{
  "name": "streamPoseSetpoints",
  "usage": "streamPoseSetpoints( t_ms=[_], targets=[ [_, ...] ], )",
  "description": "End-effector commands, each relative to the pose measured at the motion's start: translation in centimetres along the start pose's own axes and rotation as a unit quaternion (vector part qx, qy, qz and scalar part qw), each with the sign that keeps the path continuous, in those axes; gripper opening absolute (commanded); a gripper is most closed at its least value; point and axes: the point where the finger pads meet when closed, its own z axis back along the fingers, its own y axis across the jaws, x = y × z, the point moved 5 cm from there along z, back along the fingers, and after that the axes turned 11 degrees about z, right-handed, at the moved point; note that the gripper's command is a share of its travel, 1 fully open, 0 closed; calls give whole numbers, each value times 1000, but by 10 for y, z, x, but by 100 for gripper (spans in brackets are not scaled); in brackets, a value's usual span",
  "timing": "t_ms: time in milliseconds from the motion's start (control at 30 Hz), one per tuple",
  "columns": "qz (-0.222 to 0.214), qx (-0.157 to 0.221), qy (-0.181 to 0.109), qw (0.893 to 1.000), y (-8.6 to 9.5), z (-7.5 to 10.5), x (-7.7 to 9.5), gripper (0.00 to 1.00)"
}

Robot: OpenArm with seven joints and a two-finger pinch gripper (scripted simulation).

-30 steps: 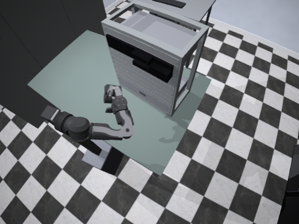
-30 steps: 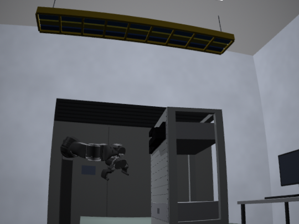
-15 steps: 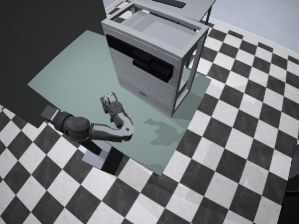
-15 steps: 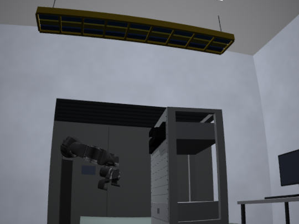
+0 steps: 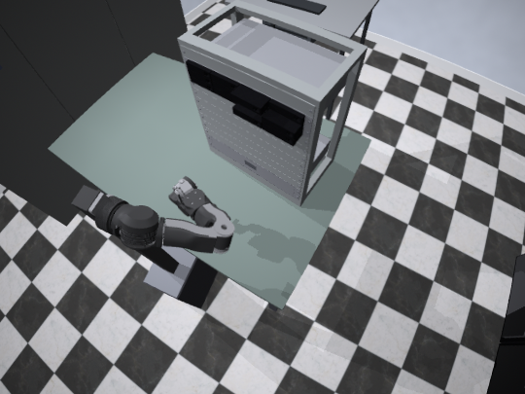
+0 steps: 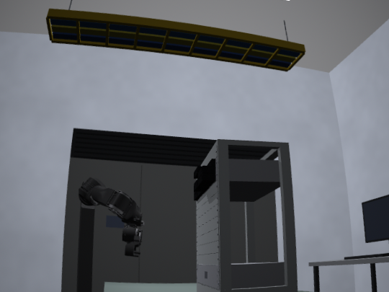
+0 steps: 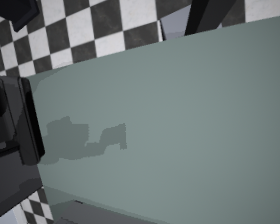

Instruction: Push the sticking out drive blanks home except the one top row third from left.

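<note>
The grey rack (image 5: 335,86) (image 6: 223,211) stands on the pale green mat (image 5: 122,125). The storage chassis is a band of black drive blanks (image 5: 214,83) across the top of the rack's front. Some blanks stand out in the right half of the band: one on top (image 5: 250,96) and others below and to its right (image 5: 284,125). From the side they show as a black bulge (image 6: 203,177). My gripper (image 5: 181,188) (image 6: 132,251) is open and empty. It points down at the mat, low and well in front of the rack. The wrist view shows one finger (image 7: 30,125) and bare mat (image 7: 190,115).
A tall dark cabinet (image 5: 73,47) (image 6: 108,161) stands behind the mat on the left. A desk (image 5: 345,13) with a monitor and keyboard stands behind the rack. The arm's pedestal (image 5: 170,272) is at the mat's front edge. Checkered floor (image 5: 413,217) lies around.
</note>
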Motion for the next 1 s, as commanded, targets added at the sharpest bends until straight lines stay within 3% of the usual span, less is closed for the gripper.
streamPoseSetpoints(
  t_ms=[0, 200, 400, 967],
  targets=[
    [28, -4, -4, 1000, 1, -4, -4, 100],
    [98, -22, -3, 995, 0, -15, -19, 100],
    [138, -30, -2, 990, 0, -20, -28, 100],
    [153, -33, -2, 988, 0, -22, -32, 100]
  ],
)
